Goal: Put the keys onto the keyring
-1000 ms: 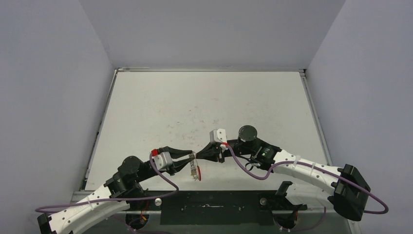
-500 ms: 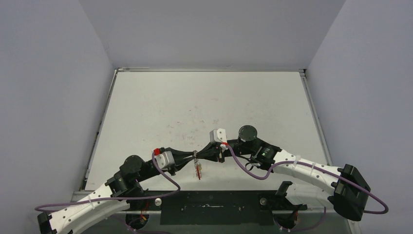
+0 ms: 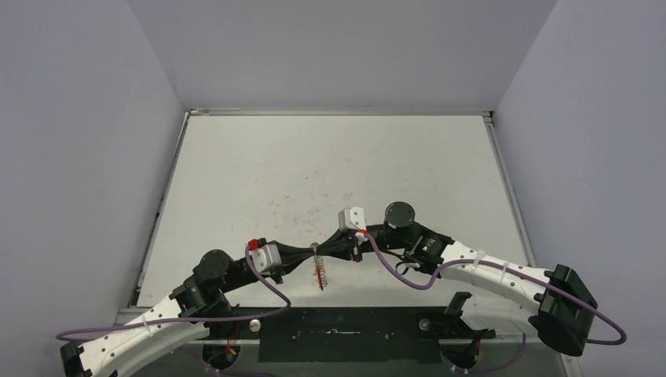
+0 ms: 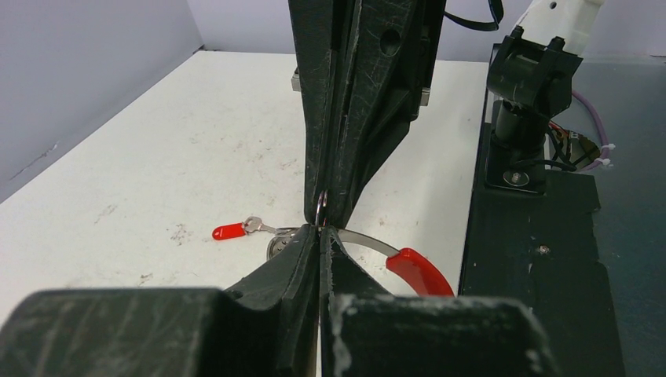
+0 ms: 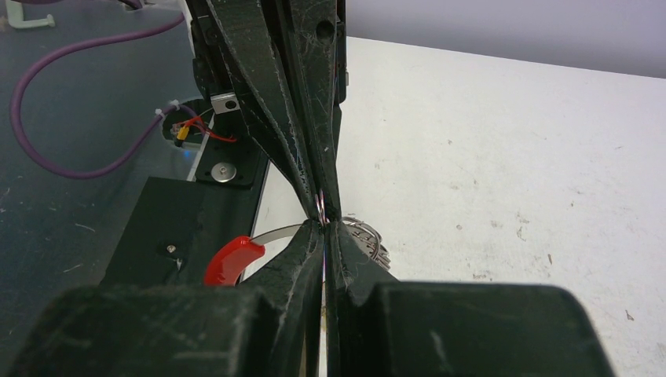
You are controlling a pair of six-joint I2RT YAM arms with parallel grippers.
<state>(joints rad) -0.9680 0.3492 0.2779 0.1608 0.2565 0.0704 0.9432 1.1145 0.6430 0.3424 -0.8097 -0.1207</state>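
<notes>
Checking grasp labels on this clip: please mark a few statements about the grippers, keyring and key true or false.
1. The left gripper and right gripper are both shut, tip to tip. True.
2. The keyring lies loose on the table, apart from both grippers. False: it is pinched where the fingertips meet.
3. A red-headed key shows in the left wrist view. True.
4. The grippers meet at the table's far edge. False: they meet close to its near edge.

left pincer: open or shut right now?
Shut. The left pincer has its jaws pressed together with no gap, apparently clamped on the keyring wire.
</notes>
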